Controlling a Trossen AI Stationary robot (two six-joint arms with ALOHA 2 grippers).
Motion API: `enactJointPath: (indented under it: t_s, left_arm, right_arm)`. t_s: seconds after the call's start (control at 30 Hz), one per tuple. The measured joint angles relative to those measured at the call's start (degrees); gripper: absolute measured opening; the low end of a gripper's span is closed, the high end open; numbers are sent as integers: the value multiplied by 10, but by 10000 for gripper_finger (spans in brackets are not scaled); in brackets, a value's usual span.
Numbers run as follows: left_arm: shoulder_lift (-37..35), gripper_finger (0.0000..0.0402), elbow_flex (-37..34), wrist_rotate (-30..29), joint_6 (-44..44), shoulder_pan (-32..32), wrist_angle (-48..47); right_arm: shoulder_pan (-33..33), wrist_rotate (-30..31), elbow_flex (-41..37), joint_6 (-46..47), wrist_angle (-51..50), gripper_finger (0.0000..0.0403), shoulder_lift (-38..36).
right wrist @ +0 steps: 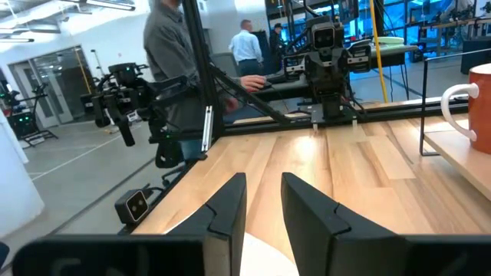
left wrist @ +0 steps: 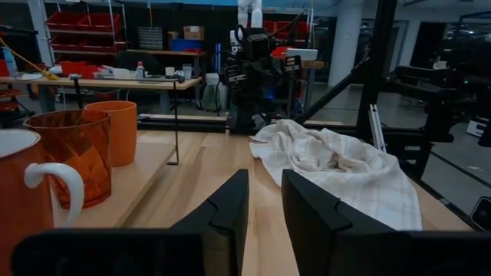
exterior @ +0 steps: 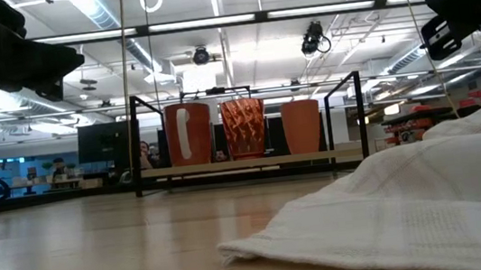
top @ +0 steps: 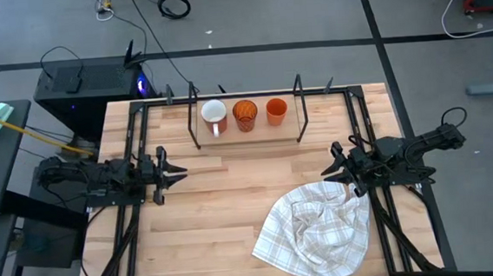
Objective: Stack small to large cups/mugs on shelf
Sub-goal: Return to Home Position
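Note:
Three cups stand side by side, upright on their bases, on the low wooden shelf point(top: 246, 136) at the table's far middle. From left to right they are a mug point(top: 214, 116) with a white inside and handle, a dark-orange translucent tumbler point(top: 245, 115) and a smaller orange cup point(top: 277, 111). The low view shows them too: the mug point(exterior: 189, 134), the tumbler point(exterior: 244, 127) and the cup point(exterior: 301, 125). My left gripper point(top: 182, 171) hovers at the table's left, partly open and empty, pointing right. My right gripper point(top: 327, 171) hovers at the table's right, partly open and empty, pointing left.
A crumpled white checked cloth point(top: 318, 229) lies on the table near the front right, just below my right gripper. Black wire uprights point(exterior: 135, 145) stand at the shelf's ends. Bare wooden tabletop point(top: 241, 182) lies between the grippers and before the shelf. People stand in the room beyond point(right wrist: 173, 54).

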Motion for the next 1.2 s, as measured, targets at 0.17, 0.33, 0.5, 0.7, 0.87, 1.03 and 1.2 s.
enactJointPath:
  t_s: [0.17, 0.33, 0.5, 0.7, 0.87, 1.03, 1.2]
  left_arm:
    - [0, 83, 0, 0, 0, 0, 0]
    - [0, 81, 0, 0, 0, 0, 0]
    - [0, 87, 0, 0, 0, 0, 0]
    - [0, 86, 0, 0, 0, 0, 0]
    - [0, 80, 0, 0, 0, 0, 0]
    - [0, 85, 0, 0, 0, 0, 0]
    - [0, 89, 0, 0, 0, 0, 0]
  right_arm:
    - [0, 0, 0, 0, 0, 91, 0]
    - [0, 0, 0, 0, 0, 91, 0]
    - [0, 0, 0, 0, 0, 91, 0]
    - [0, 0, 0, 0, 0, 91, 0]
    - [0, 0, 0, 0, 0, 91, 0]
    - [0, 0, 0, 0, 0, 91, 0]
    - [0, 0, 0, 0, 0, 91, 0]
